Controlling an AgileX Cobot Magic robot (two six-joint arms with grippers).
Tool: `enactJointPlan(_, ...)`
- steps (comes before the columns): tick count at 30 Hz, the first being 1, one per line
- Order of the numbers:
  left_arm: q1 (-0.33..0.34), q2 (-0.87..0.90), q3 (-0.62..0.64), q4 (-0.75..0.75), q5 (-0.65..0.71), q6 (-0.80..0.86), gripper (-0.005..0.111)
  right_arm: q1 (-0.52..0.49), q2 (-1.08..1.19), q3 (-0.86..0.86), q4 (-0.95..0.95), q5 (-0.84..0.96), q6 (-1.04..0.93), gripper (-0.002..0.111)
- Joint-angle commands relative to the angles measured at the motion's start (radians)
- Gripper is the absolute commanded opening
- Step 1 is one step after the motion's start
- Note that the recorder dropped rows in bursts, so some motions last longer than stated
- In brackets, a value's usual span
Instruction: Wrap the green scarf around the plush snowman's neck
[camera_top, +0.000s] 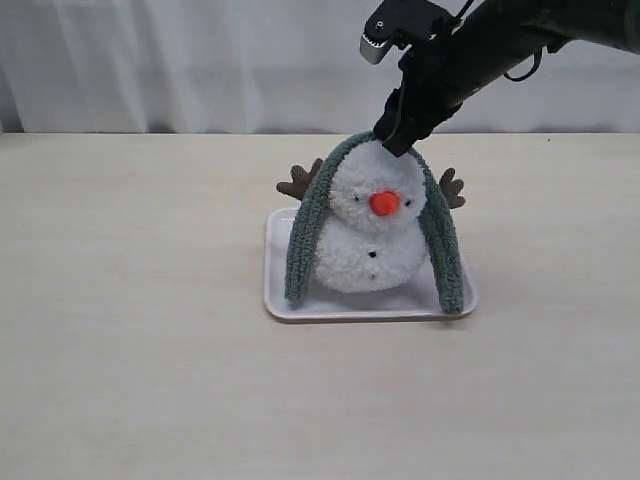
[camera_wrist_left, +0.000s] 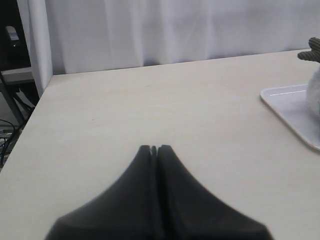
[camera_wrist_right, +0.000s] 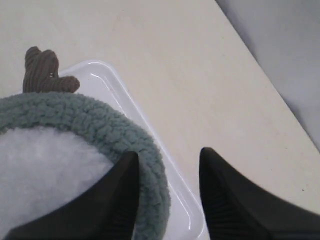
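Grey-green knit sets the present condition: the green scarf (camera_top: 304, 238) lies draped over the crown of the plush snowman (camera_top: 365, 250), not yet around the snowman's neck (camera_top: 352, 226). Its two ends hang down either flank to the white tray (camera_top: 276, 300) on the table (camera_top: 130, 320). I judge that this draping centres the strip, so both ends are equally available for crossing in front. The right end effector (camera_top: 397, 143) hovers at the top of the head, jaws moderately wide and holding nothing; one finger (camera_wrist_right: 117, 200) touches or overlaps the scarf. The left end effector (camera_wrist_left: 154, 148) is held well away from the tray, jaws pressed together and empty, clear of the work. Count: one scarf, one snowman, one tray, two twig arms (camera_top: 298, 181), two end effectors.
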Motion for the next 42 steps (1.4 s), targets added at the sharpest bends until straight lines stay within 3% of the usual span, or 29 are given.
enactJointPlan(1, 0.002, -0.003, 0.003, -0.001, -0.007, 0.001, 0.0, -0.004, 0.027, 0.001, -0.005, 0.002, -0.065, 0.038)
enactJointPlan(19, 0.002, -0.003, 0.003, -0.001, -0.007, 0.001, 0.0, -0.004, 0.095, -0.003, -0.005, 0.024, -0.022, 0.038)
enactJointPlan(28, 0.002, -0.003, 0.003, -0.001, -0.007, 0.001, 0.0, -0.004, -0.023, -0.017, -0.011, 0.088, 0.124, 0.038)
enactJointPlan(37, 0.002, -0.003, 0.003, -0.003, -0.009, 0.001, 0.0, -0.048, -0.159, -0.01, -0.136, 0.328, 0.544, 0.038)
enactJointPlan(42, 0.002, -0.003, 0.003, -0.003, -0.009, 0.001, 0.0, -0.136, -0.236, 0.125, 0.03, 0.404, 0.455, 0.038)
